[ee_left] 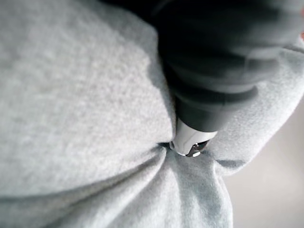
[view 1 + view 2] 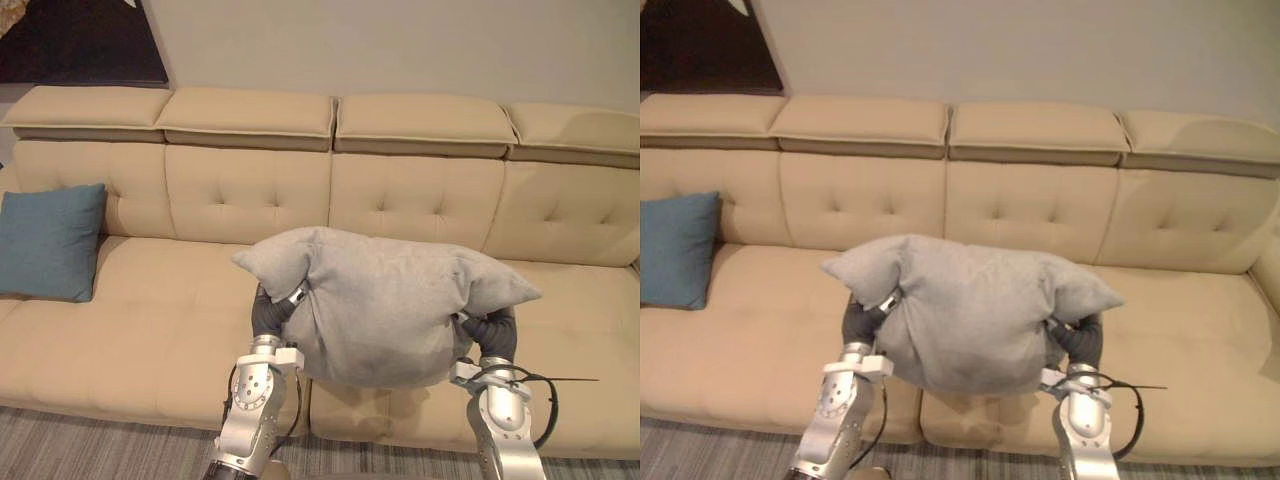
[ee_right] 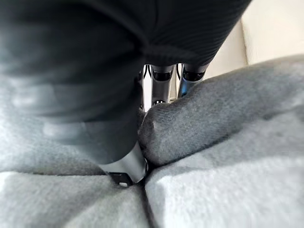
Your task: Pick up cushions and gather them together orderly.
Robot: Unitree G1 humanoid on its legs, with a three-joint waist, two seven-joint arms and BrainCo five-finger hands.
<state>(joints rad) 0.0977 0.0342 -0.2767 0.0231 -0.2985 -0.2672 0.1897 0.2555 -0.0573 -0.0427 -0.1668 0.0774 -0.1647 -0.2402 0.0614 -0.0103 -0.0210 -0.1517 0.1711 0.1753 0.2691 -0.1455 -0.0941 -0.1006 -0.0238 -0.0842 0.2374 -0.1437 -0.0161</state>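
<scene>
I see the grey cushion [image 2: 385, 310] lifted between both hands at six o'clock, before the sofa [image 2: 420, 200]; the blue cushion [image 2: 50, 240] leans at nine. In the right wrist view (from the head camera the cushion covers this) the right hand [image 3: 124, 166] pinches one corner. For the left hand [image 2: 272, 312], I cannot tell the grip.

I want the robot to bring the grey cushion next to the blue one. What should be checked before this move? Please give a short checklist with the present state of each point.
1. Grey cushion off the sofa: ok, it hangs between the two hands in front of the seat.
2. Right hand grip: ok, its wrist view shows a fold of cloth pinched between thumb and fingers.
3. Left hand grip: cannot tell, the hand is buried in the cloth.
4. Blue cushion located: ok, it leans on the backrest at the sofa's left end.
5. Room beside it: ok, bare seat shows to its right.
6. Cushion shape: not ok, it is bunched and its corners stick out.
</scene>
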